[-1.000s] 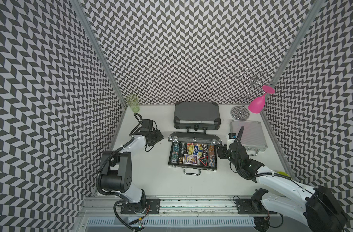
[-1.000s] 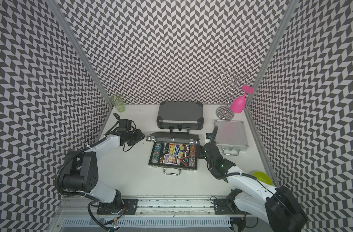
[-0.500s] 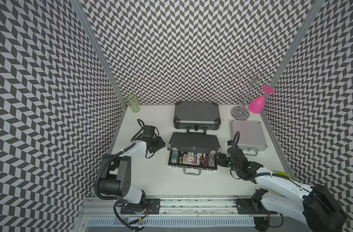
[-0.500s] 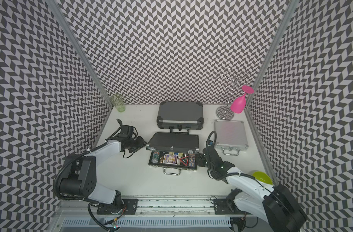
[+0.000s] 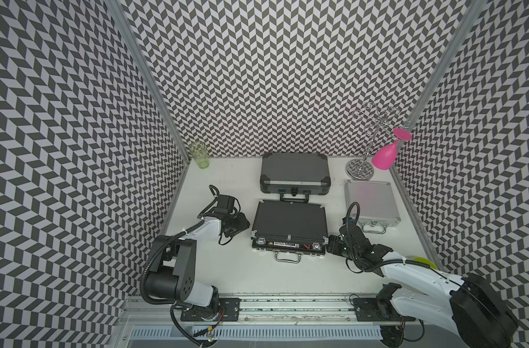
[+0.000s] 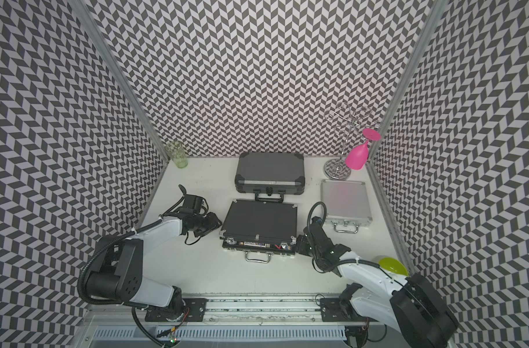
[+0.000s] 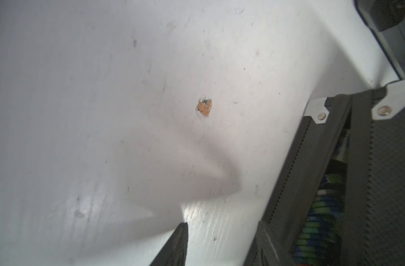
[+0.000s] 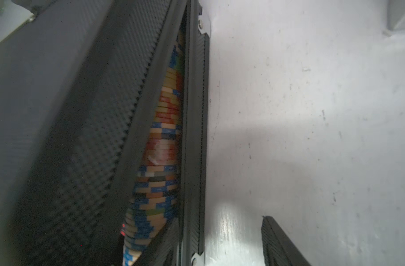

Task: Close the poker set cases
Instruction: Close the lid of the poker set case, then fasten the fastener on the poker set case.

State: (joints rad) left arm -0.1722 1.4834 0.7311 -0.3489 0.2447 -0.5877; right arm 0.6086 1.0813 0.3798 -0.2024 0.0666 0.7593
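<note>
Between released left pincer (image 5: 244, 224) and released right pincer (image 5: 330, 245), the black case lid (image 5: 288, 220) is dropping almost shut, leaving only a final press

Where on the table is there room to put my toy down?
The widest bare patch of table lies between the handle of the black case and the front rail. Another lies between the green glass and the grey case. Crowded mid-table: the left gripper and right gripper flank the black case, silver case close by.
</note>
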